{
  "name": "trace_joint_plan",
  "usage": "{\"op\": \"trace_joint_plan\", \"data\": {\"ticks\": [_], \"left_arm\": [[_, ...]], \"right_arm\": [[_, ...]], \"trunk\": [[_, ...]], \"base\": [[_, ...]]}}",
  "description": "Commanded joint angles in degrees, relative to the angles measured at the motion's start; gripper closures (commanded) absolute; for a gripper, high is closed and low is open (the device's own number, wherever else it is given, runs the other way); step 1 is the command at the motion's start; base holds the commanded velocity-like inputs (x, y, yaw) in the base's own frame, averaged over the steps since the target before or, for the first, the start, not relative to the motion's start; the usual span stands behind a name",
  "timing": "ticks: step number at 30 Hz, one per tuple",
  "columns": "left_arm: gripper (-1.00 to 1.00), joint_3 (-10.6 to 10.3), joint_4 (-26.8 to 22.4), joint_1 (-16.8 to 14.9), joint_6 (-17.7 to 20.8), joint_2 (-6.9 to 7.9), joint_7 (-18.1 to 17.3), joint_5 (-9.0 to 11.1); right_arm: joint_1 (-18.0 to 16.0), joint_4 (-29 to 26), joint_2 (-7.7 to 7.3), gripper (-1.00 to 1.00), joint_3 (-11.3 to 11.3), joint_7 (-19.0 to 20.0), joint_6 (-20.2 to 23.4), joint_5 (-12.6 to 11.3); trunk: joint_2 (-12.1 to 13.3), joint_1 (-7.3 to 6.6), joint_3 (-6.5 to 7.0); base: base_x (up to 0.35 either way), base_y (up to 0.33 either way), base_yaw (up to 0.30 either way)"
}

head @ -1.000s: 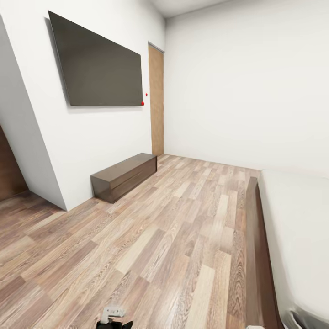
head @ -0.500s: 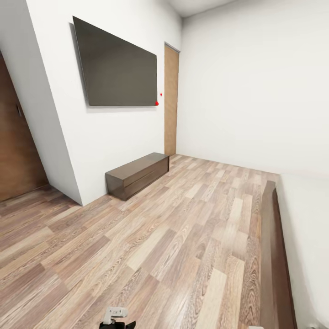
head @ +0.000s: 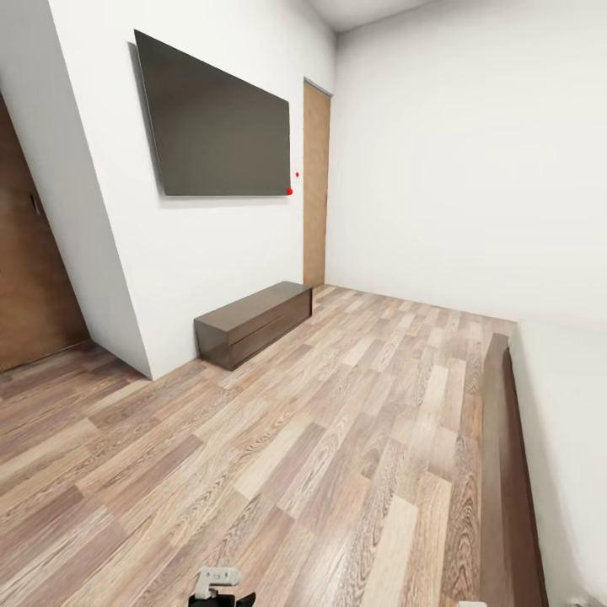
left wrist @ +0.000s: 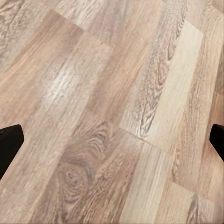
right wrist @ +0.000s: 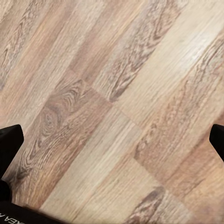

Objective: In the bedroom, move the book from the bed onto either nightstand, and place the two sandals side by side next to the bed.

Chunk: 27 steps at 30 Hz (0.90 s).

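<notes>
Floor (head: 337, 438): wood planks of mixed light and mid brown, strong grain, soft sheen. Low cabinet (head: 253, 322) and bed frame (head: 504, 472): dark brown wood, smooth, the mattress (head: 569, 421) a plain pale matt surface. Wall screen (head: 217, 126): dark, matt; walls (head: 455, 169): smooth matt white.

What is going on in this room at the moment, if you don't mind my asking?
Nothing is being handled. The robot faces a white-walled room with a light wood-plank floor; both wrist views look down on that floor, each gripper's dark fingertips spread wide with nothing between them: left gripper, right gripper. A dark wall-mounted screen hangs above a low dark brown cabinet. The dark-framed pale bed edges in at the right.
</notes>
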Motion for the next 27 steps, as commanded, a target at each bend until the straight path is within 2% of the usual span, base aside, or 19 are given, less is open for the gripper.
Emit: {"op": "trace_joint_plan", "data": {"ticks": [1,12,20,27], "left_arm": [[-1.0,0.4,0.1,0.0,-0.1,-0.03,-0.2,-0.2],[-1.0,0.4,0.1,0.0,-0.1,-0.07,-0.2,-0.2],[-1.0,0.4,0.1,0.0,-0.1,-0.12,-0.2,-0.2],[-1.0,0.4,0.1,0.0,0.1,-1.24,-0.3,-0.2]], "right_arm": [[0.0,0.1,-0.09,-1.0,-0.2,0.3,0.0,-0.3],[0.0,0.0,-0.42,-1.0,-0.3,0.7,0.1,-0.4],[0.0,0.0,-0.44,-1.0,-0.3,0.7,0.2,-0.4],[0.0,0.0,-0.44,-1.0,-0.3,0.7,0.2,-0.4]], "trunk": [[0.0,-0.01,-0.06],[0.0,-0.01,-0.06],[0.0,-0.01,-0.06],[0.4,-0.23,0.12]], "base": [[0.0,0.0,0.052],[0.0,0.0,0.137],[0.0,0.0,0.043],[0.0,0.0,0.004]]}}
